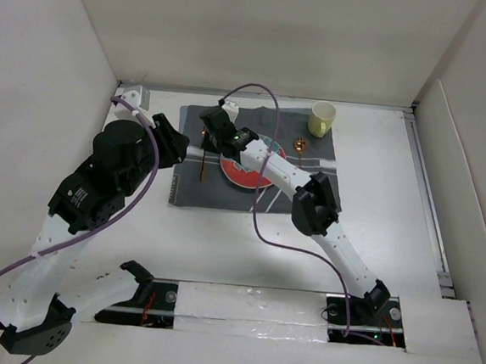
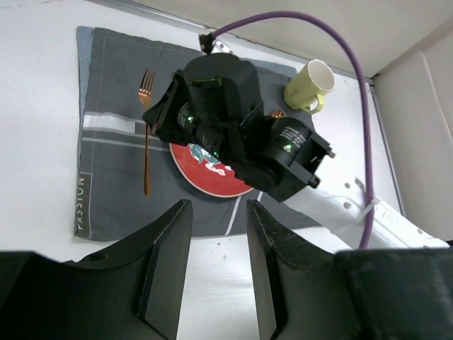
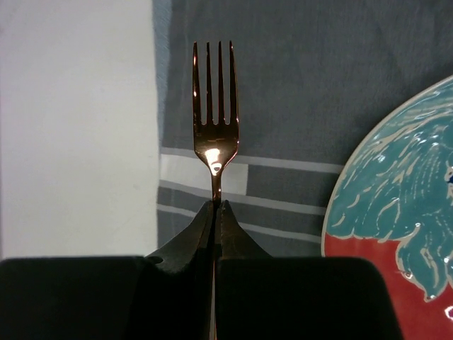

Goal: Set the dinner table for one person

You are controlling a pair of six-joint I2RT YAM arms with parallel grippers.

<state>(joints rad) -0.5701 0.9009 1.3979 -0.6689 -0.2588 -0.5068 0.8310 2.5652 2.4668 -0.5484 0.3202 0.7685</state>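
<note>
The white dinner table (image 1: 386, 203) carries a dark grey striped placemat (image 1: 308, 166). A red and teal plate (image 1: 248, 176) lies on the mat. A copper fork (image 1: 202, 168) lies along the mat's left side, tines pointing away. My right gripper (image 1: 207, 136) reaches across the plate and is shut on the fork's handle just below the tines (image 3: 214, 85); its fingers (image 3: 202, 223) pinch the stem. My left gripper (image 1: 176, 149) is open and empty at the mat's left edge; in its own view (image 2: 218, 244) it hangs over bare table (image 2: 212, 283) in front of the mat.
A pale yellow mug (image 1: 322, 118) stands at the mat's far right corner; it also shows in the left wrist view (image 2: 310, 86). A small copper piece (image 1: 300, 143) lies on the mat near it. White panels wall the table at the left, back and right.
</note>
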